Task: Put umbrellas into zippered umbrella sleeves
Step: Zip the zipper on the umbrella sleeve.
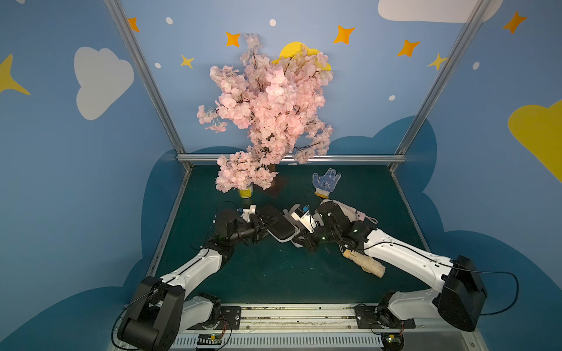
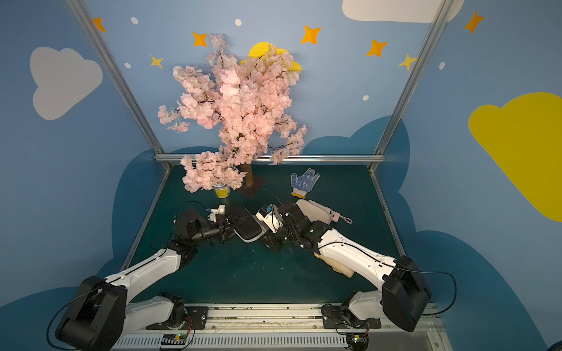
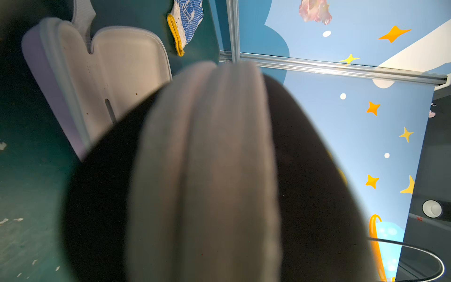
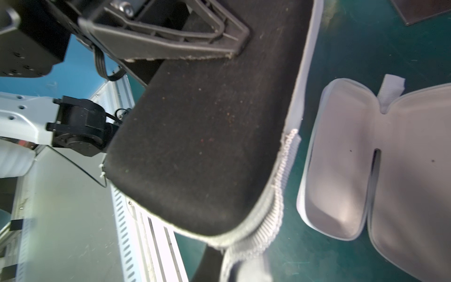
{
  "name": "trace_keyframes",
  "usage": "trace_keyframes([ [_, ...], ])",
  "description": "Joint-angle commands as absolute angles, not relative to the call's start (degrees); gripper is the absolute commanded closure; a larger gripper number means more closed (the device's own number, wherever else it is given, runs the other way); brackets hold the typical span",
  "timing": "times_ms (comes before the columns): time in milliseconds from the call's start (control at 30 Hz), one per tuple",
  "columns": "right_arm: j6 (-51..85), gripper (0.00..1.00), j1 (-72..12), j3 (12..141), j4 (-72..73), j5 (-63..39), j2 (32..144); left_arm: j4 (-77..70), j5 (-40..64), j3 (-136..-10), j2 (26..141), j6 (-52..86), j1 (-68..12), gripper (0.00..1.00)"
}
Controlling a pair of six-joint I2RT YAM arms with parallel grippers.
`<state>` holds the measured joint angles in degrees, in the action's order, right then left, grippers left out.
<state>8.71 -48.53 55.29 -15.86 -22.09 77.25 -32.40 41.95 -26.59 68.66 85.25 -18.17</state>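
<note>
The black sleeve (image 1: pixel 278 226) (image 2: pixel 248 226) hangs above the mat at centre, its two halves together. My left gripper (image 1: pixel 272 222) (image 2: pixel 240 221) is shut on its flat sides, and one of its fingers (image 4: pixel 170 31) presses on the black shell (image 4: pixel 200 134). My right gripper (image 1: pixel 298 240) (image 2: pixel 270 243) (image 4: pixel 246 271) is shut at the sleeve's near end, on the pale zip edge (image 4: pixel 275 219). The lavender sleeve (image 3: pixel 109 73) (image 4: pixel 341 158) lies open and empty behind. A pink umbrella (image 1: pixel 360 212) lies against the off-white sleeve (image 1: pixel 342 209). The beige umbrella (image 1: pixel 365 263) lies under my right arm.
A dotted work glove (image 1: pixel 326 182) (image 3: pixel 186 24) lies at the back right. The pink blossom tree (image 1: pixel 267 106) on its brown base and a yellow can (image 1: pixel 245 191) stand at the back left. Metal frame rails edge the green mat (image 1: pixel 273 273).
</note>
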Motion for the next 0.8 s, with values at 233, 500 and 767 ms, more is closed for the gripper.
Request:
trace_keyframes([
  [233,1.83,1.0,-47.47,55.21,-13.36,-10.45,74.97,-29.84,50.09,-26.68,67.4,82.86,-18.52,0.96],
  [500,-0.63,0.66,-47.55,57.38,-15.21,-10.92,76.92,-30.04,58.04,-28.72,68.91,80.37,-18.61,0.97],
  [767,12.07,0.25,-38.04,58.88,-28.94,-32.59,74.69,-3.67,53.56,-32.43,66.39,54.94,-10.72,0.97],
])
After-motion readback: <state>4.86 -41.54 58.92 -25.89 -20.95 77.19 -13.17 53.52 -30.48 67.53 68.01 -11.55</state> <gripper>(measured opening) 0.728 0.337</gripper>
